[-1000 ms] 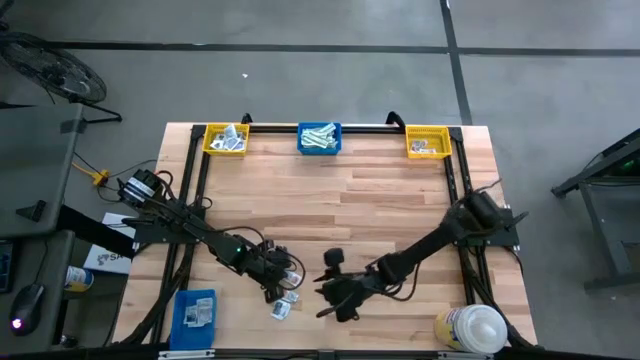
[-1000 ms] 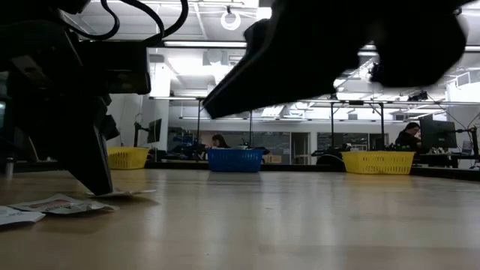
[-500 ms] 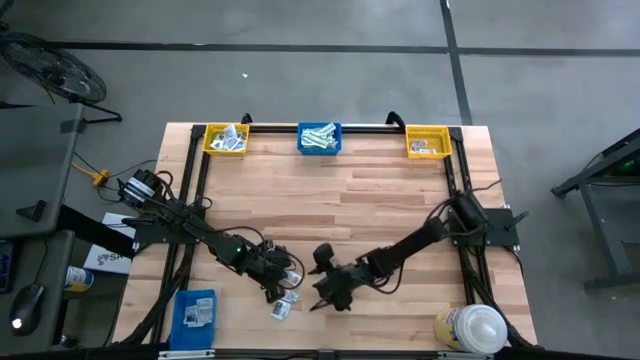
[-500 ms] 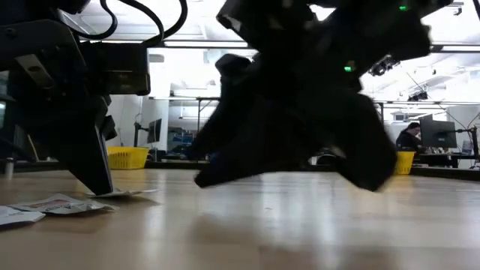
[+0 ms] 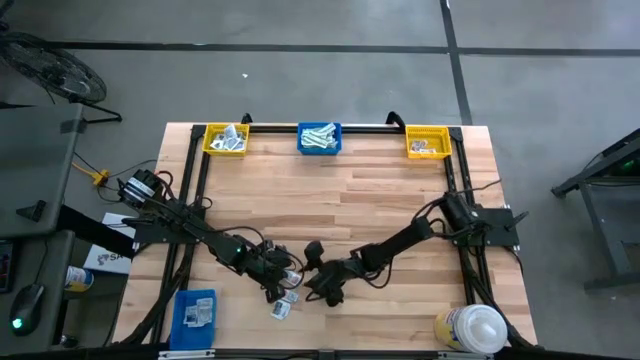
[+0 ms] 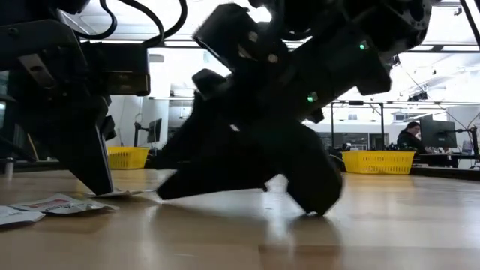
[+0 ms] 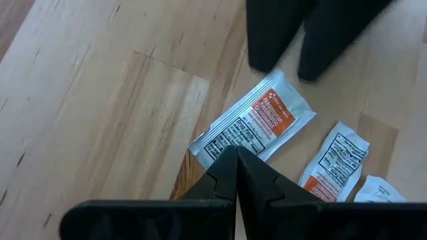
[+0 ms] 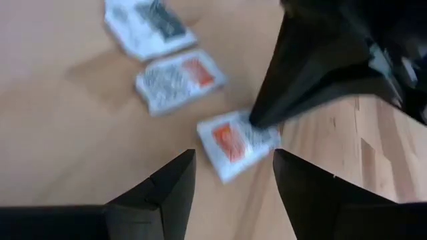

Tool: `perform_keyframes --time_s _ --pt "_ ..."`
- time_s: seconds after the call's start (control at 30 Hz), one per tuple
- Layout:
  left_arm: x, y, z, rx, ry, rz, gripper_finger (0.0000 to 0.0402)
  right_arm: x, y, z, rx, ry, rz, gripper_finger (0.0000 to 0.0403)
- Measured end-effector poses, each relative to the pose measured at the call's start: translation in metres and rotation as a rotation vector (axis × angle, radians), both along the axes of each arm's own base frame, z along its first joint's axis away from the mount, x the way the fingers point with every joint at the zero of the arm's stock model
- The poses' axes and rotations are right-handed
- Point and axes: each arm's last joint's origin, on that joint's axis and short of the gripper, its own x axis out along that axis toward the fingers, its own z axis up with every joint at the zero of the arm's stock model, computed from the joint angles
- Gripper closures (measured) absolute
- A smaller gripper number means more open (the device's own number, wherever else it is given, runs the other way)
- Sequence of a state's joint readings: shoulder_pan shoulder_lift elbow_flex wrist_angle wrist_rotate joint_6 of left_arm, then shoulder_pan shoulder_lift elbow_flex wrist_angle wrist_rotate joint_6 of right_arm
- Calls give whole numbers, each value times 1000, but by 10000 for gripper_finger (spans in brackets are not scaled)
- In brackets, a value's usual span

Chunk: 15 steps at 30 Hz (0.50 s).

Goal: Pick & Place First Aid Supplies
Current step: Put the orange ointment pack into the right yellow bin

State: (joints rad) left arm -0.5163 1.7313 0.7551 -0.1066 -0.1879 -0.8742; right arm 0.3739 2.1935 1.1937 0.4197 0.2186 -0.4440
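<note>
- Two dark arms are seen stretched low over the near half of the wooden bench (image 5: 330,190), each reaching inward from its own side until the tools nearly meet.
- The right arm is angled down from the right edge, its right tool (image 5: 318,285) held just over the wood with the fingers (image 8: 167,190) spread apart and nothing between them.
- The left arm is bent in from the left edge, and the left tool (image 5: 282,283) is set tip-down with its fingers (image 7: 235,175) pressed together, the tips resting on the edge of one packet (image 7: 253,123).
- In the low view both tools are shown close to the bench surface, the right one filling the middle of the picture.
- The first aid supplies are found as a small cluster of white packets with orange and dark print (image 5: 284,302) lying flat on the bench under and beside the two tools; three are counted in the right wrist view.
- A blue bin (image 5: 195,310) is placed at the near left corner and a white-capped bottle (image 5: 470,328) at the near right corner.
- Along the far edge two yellow bins (image 5: 226,138) are set either side of a second blue bin (image 5: 319,137), all holding small items.
- Beyond the bench a lit workroom with desks and a seated person (image 6: 410,137) is visible.
</note>
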Motion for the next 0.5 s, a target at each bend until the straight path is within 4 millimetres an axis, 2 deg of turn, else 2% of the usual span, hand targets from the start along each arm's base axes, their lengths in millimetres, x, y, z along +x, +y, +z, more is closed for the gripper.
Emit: perform_keyframes --time_s 0.33,0.5 --pt "0 0 0 -9 2 11 401 26 10 -12 11 23 14 208" --pt "0 0 0 -18 7 5 401 25 8 -15 -55 111 -67 208"
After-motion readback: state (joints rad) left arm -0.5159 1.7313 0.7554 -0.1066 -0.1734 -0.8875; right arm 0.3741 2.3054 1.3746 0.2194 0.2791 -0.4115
